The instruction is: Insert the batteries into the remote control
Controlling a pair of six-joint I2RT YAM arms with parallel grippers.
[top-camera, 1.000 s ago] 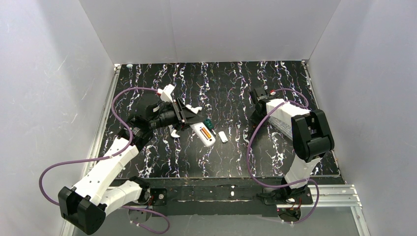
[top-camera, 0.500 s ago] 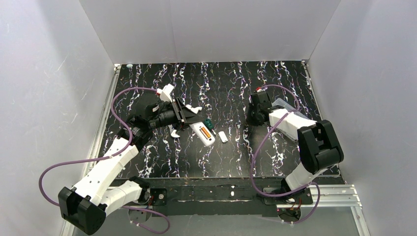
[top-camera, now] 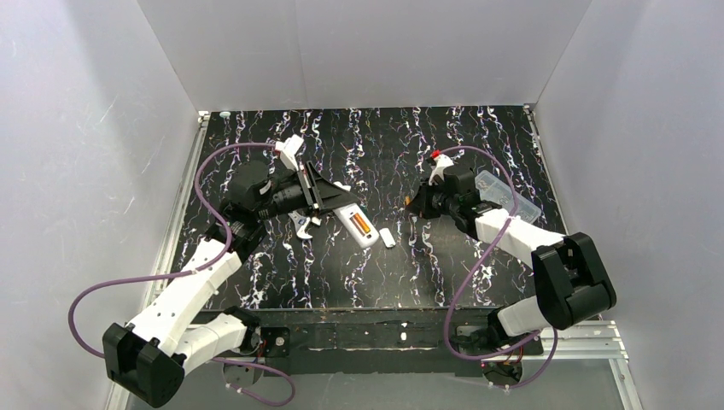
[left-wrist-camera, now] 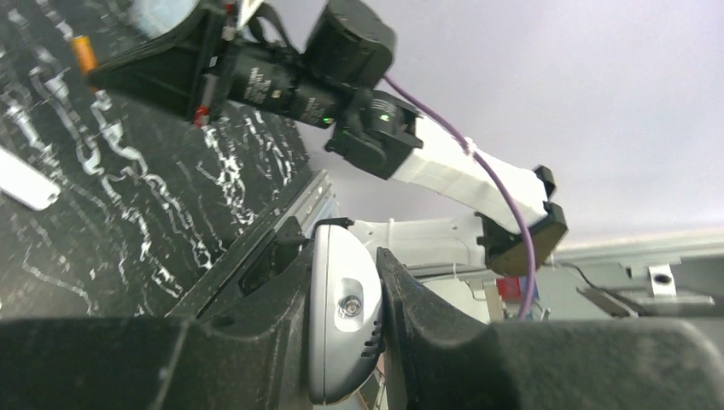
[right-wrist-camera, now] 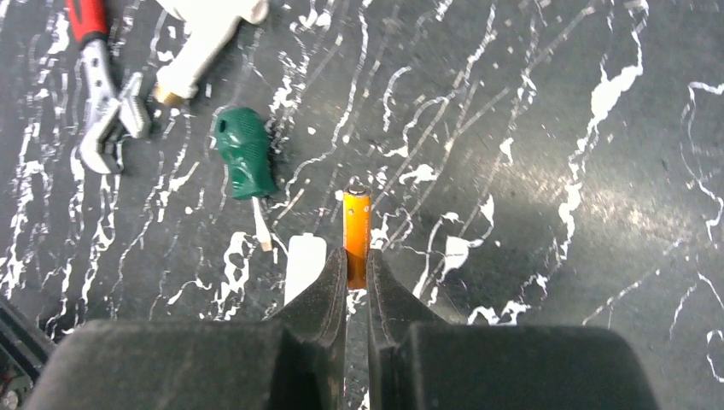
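Orange cylindrical battery [right-wrist-camera: 356, 224] sticks out of the right claw [right-wrist-camera: 356, 272], pinched by its near end above the black marbled bench [right-wrist-camera: 555, 128]. Left claw [top-camera: 331, 203] is clamped on one end of the small white rectangular remote control [top-camera: 350, 224], back up, with a second orange battery [top-camera: 362, 225] seated in its recess.

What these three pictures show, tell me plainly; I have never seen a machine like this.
Two robot arms with two-finger grippers work over a black marbled table. The wide picture looks down from above; the other two come from a camera on each wrist. The left gripper clamps the white remote control, one orange battery already in its back. The right gripper pinches a second battery. Lying loose: a green-handled screwdriver, a red-handled wrench, a small white cover.
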